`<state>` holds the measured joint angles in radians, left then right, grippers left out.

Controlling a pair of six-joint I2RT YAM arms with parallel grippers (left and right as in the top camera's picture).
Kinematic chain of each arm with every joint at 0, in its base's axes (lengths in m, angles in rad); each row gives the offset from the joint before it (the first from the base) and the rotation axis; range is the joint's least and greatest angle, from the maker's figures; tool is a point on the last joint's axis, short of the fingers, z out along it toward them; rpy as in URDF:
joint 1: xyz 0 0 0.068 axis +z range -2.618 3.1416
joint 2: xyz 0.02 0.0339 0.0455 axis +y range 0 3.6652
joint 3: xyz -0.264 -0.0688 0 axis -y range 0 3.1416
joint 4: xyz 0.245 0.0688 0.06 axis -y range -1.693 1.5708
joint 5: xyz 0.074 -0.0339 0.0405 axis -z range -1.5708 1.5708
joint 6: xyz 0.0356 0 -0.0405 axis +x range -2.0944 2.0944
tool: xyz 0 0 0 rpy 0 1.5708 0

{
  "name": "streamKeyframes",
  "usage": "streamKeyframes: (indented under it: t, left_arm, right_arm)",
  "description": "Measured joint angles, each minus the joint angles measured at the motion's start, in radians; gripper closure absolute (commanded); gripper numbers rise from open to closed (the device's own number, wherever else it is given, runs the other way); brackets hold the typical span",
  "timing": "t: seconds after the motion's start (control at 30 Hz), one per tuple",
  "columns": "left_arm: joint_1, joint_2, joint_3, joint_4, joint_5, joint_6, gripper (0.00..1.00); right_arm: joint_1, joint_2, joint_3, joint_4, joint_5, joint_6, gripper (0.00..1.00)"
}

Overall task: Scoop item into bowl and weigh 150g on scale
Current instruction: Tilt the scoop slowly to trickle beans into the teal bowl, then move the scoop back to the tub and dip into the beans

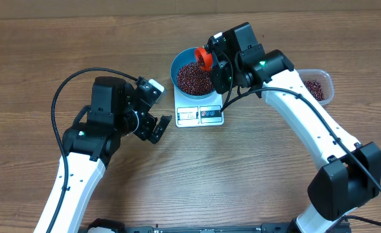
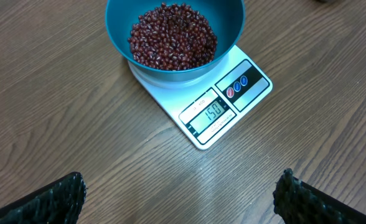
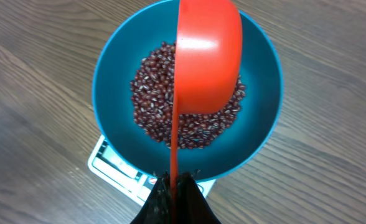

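The teal bowl [image 1: 177, 65] stands on the white scale [image 1: 200, 114] and holds a heap of dark red-brown beans [image 1: 192, 77]. In the left wrist view the scale's display [image 2: 209, 111] reads 150. My right gripper [image 1: 212, 57] is shut on the thin handle of an orange-red scoop [image 3: 208, 56]. The scoop hangs over the beans [image 3: 152, 99] inside the bowl [image 3: 264, 124], its rounded underside towards the right wrist camera. My left gripper [image 1: 159, 107] is open and empty, left of the scale, its fingertips [image 2: 70, 193] high over bare wood.
A clear plastic tub [image 1: 325, 83] with more beans [image 1: 315, 89] sits at the right, beside the right arm. Black cables loop over both arms. The table is plain wood.
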<state>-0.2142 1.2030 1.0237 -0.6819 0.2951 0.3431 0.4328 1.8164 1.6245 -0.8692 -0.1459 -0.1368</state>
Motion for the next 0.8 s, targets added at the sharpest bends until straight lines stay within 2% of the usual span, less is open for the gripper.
streamKeyframes:
  t: [0.8]
  left_arm:
    - [0.0,0.0,0.0,0.0,0.0,0.0,0.0]
  right_arm:
    - [-0.159,0.0,0.0,0.001,-0.324,0.046,0.96]
